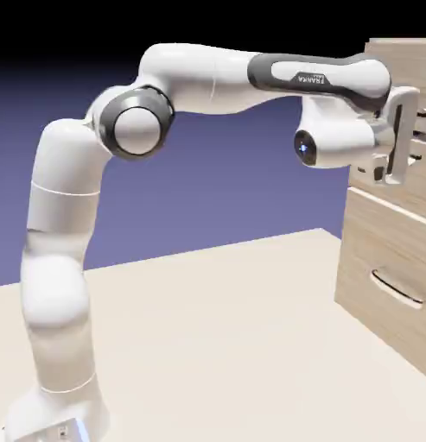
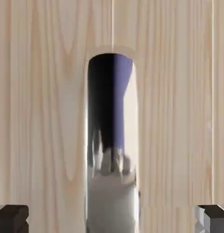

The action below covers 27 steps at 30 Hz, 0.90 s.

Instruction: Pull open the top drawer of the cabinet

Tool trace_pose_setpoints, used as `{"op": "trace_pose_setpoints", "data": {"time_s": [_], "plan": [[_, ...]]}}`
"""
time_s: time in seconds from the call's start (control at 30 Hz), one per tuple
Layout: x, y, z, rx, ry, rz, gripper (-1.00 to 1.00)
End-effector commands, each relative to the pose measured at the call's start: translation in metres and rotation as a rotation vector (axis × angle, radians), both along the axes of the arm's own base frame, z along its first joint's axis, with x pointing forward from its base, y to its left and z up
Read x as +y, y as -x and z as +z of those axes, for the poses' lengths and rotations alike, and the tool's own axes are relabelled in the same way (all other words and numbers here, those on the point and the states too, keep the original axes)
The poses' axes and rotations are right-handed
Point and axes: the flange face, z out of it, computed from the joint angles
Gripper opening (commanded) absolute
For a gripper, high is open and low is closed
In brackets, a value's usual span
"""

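The cabinet of light beige wood grain stands at the exterior view's right edge. Its top drawer looks closed, flush with the front. My gripper is pressed up to that drawer front, at the end of the outstretched arm. In the hand view the drawer's handle shows as a shiny upright bar with a dark reflection, running between my fingers. The two grey fingertips sit far apart at the bottom corners, one on each side of the handle, not touching it. My gripper is open.
Below the top drawer is a lower drawer front with a curved pale bar handle. The pale table spreads out in front of the cabinet, with the arm's base at the lower left.
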Motion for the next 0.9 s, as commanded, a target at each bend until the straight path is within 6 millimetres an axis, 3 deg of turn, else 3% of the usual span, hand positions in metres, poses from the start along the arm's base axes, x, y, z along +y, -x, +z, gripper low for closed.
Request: {"op": "trace_pose_setpoints", "data": {"time_s": [0.0,0.3,0.73,0.77,0.8,0.87], "plan": [[0.000,0.008,0.000,0.000,0.000,0.000,-1.00],[0.000,0.091,0.000,0.000,0.000,0.000,-1.00],[0.000,0.239,0.000,0.000,0.000,0.000,-1.00],[0.000,0.240,0.000,0.000,0.000,0.000,-1.00],[0.000,0.240,0.000,0.000,0.000,0.000,1.00],[0.000,0.251,0.001,0.000,0.000,0.000,1.00]]}}
